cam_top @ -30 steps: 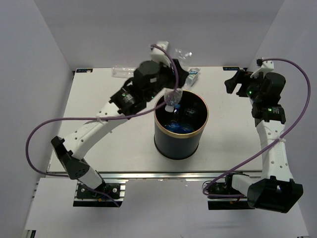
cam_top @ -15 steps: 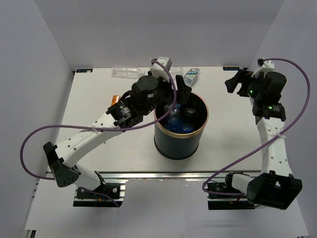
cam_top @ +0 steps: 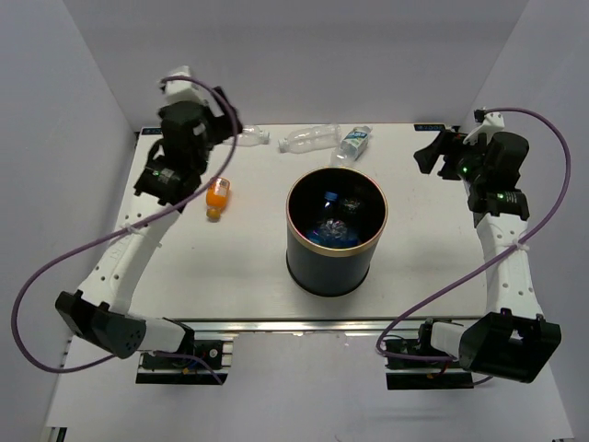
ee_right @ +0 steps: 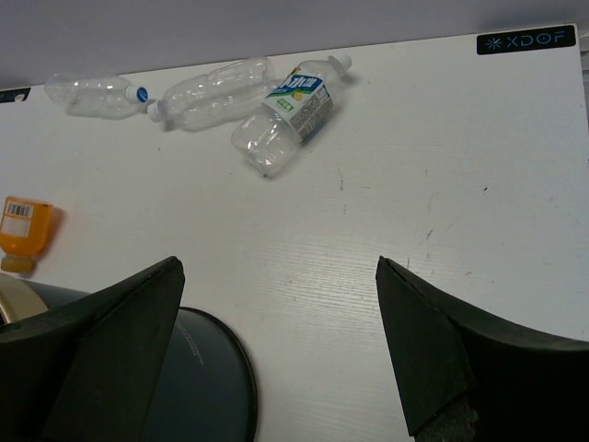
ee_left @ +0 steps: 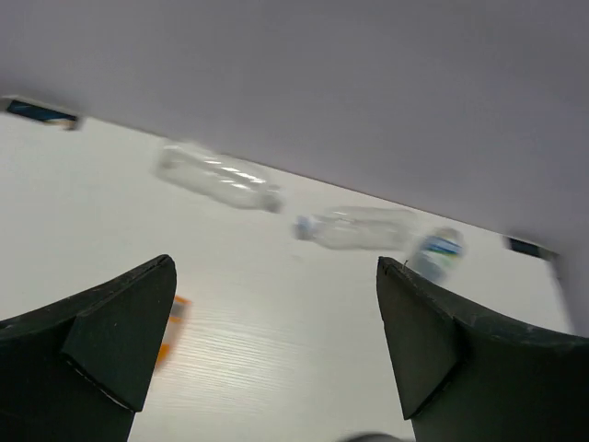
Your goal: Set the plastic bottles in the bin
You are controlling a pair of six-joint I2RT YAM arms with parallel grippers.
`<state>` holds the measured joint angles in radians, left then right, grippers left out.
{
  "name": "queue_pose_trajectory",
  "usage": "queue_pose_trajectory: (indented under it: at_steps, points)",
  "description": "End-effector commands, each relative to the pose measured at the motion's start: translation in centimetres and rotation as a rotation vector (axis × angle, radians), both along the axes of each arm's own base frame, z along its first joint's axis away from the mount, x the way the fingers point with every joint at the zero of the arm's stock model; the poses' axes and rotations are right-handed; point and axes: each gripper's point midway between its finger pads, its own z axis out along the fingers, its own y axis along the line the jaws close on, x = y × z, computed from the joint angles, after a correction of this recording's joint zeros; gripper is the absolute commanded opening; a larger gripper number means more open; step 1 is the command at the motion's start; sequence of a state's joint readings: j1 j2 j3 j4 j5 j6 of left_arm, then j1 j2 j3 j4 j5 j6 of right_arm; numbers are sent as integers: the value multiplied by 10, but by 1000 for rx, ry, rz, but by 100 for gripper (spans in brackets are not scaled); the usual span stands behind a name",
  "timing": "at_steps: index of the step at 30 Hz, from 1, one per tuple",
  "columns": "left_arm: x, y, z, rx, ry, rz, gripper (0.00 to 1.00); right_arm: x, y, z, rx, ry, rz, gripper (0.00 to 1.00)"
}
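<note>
Top external view: where does the bin stand?
– The dark bin (cam_top: pixel 333 269) stands upright mid-worktop (cam_top: pixel 230 267), with several bottles (cam_top: pixel 331 230) lying inside, blue showing among them. Left of the bin lies an orange bottle (cam_top: pixel 216 195). Beyond the bin, along the far edge, lie a green-and-white-labelled bottle (cam_top: pixel 354 143), a clear bottle (cam_top: pixel 311 139) and a second clear bottle (cam_top: pixel 250 139).
– Left wrist view?
– The left tool (ee_left: pixel 276 272) has its fingers wide apart, holding nothing, above the worktop left of the bin. The picture is blurred; the far-edge bottles show ahead.
– Right wrist view?
– The right tool (ee_right: pixel 276 272) is likewise spread and holds nothing, right of the bin, whose rim shows at lower left.
</note>
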<state>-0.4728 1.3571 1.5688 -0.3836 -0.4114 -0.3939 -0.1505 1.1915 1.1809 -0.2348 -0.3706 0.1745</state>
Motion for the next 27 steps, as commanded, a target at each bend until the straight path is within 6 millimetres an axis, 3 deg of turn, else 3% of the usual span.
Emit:
queue_pose_trajectory:
  at_steps: [1, 4, 5, 7, 8, 10, 11, 15, 27]
  points:
    - [15, 47, -42, 106, 108, 64, 98, 6, -2, 4, -10, -26, 3, 89]
    - [37, 53, -102, 183, 244, 9, 98, 12, -8, -5, -25, -2, -19, 89]
    - [43, 69, -126, 195, 296, 23, 98, 12, -8, -7, -31, 3, -13, 89]
    - [56, 85, -155, 225, 337, 20, 98, 15, -8, -10, -50, 4, 5, 89]
    - [63, 90, -190, 248, 420, 22, 98, 16, -7, -9, -54, 2, 12, 89]
    - [72, 92, -219, 287, 490, -28, 98, 18, -8, -13, -59, 13, 13, 89]
    - [77, 94, -245, 307, 547, -35, 98, 19, -8, -14, -67, 15, 16, 89]
    - [85, 95, -269, 357, 579, -58, 98, 21, -10, -18, -76, 32, 16, 89]
    - [69, 103, -336, 395, 713, -69, 98, 27, -4, -19, -49, 51, 51, 89]
